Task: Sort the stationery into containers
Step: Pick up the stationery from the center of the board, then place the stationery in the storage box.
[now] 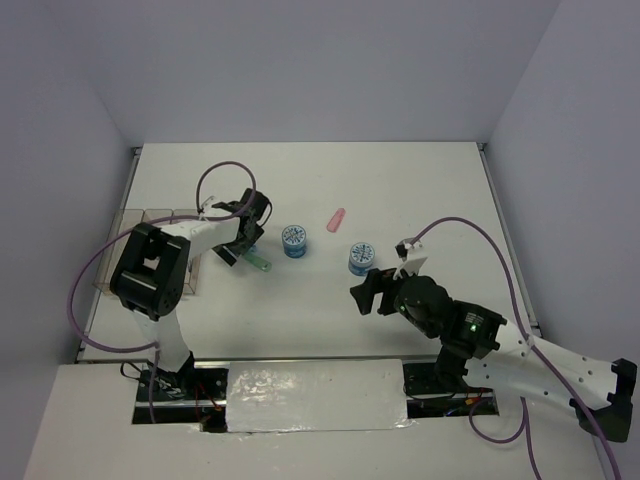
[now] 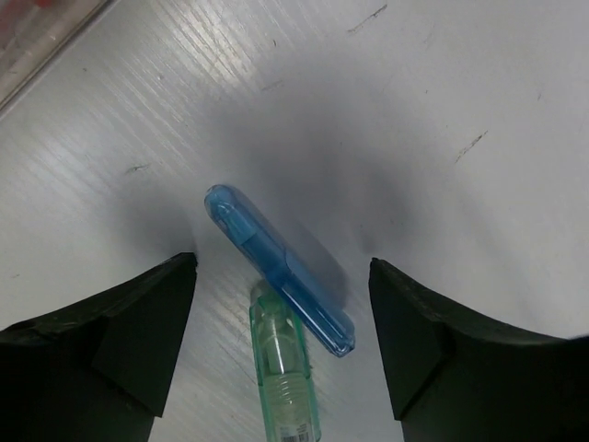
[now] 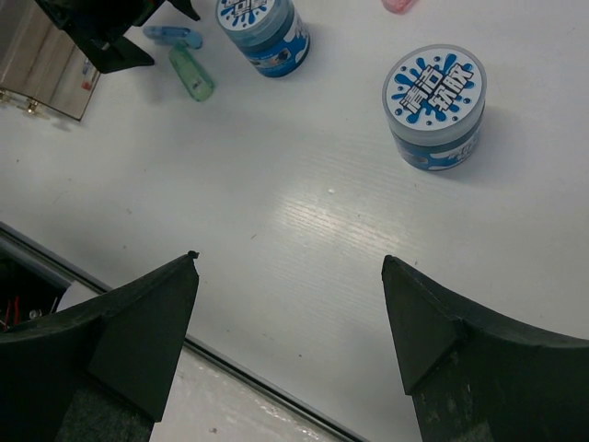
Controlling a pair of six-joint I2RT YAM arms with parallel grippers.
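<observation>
A light-blue bar lies slantwise on the table with one end resting over a green bar. My left gripper hovers open right over them, a finger on each side, touching neither. Two blue tubs stand upright mid-table, and a pink bar lies beyond them. My right gripper is open and empty just in front of the nearer tub. The clear containers sit at the left edge, behind the left arm.
The left arm's purple cable loops above the gripper. A foil-covered strip and the table's front lip run below the right gripper. White walls close the table at the back and both sides.
</observation>
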